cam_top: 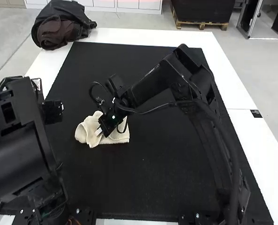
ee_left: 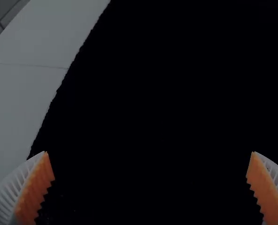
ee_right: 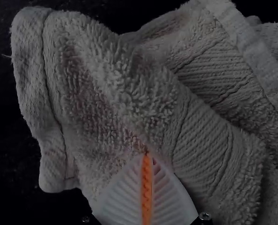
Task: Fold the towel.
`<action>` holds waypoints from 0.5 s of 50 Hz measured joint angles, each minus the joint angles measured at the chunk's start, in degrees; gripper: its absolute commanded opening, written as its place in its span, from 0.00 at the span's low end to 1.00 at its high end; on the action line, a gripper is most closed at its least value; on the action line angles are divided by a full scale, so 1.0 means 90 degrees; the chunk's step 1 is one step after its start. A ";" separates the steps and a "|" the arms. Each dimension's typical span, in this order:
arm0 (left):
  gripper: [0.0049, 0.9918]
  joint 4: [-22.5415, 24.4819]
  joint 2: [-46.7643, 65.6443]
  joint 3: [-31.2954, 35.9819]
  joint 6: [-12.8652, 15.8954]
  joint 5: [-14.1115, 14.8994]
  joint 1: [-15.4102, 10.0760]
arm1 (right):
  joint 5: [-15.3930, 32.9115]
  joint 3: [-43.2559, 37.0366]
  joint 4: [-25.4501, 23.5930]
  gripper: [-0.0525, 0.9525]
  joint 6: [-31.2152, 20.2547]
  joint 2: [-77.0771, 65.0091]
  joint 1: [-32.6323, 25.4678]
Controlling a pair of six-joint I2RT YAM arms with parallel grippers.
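The cream towel (cam_top: 118, 136) lies bunched on the black mat, its left end crumpled and its right end flatter. My right gripper (cam_top: 99, 131) is at the middle of it, reached across from the right arm. In the right wrist view that gripper (ee_right: 147, 154) is shut on a small part of the towel (ee_right: 200, 131), near a ribbed band and overlapping folds. My left gripper (cam_top: 53, 111) is over the mat's left side, apart from the towel. In the left wrist view, the left gripper (ee_left: 150, 153) stands open above bare mat, nothing between its orange pads.
The black mat (cam_top: 158, 178) covers most of the white table (cam_top: 129, 36). A dark bundle of fabric (cam_top: 59, 28) lies at the table's far left corner. The right arm's raised links and cable span the mat's right half.
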 measured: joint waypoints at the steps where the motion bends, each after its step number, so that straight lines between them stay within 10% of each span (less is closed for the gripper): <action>1: 0.97 0.0000 0.0002 0.0002 -0.0002 0.0002 0.0000 | -0.0005 0.0005 0.0012 0.03 0.0000 0.0005 -0.0010; 25: 0.97 0.0000 0.0000 0.0002 -0.0002 0.0117 0.0000 | -0.0039 0.0549 0.0078 0.03 -0.0002 0.0410 -0.0066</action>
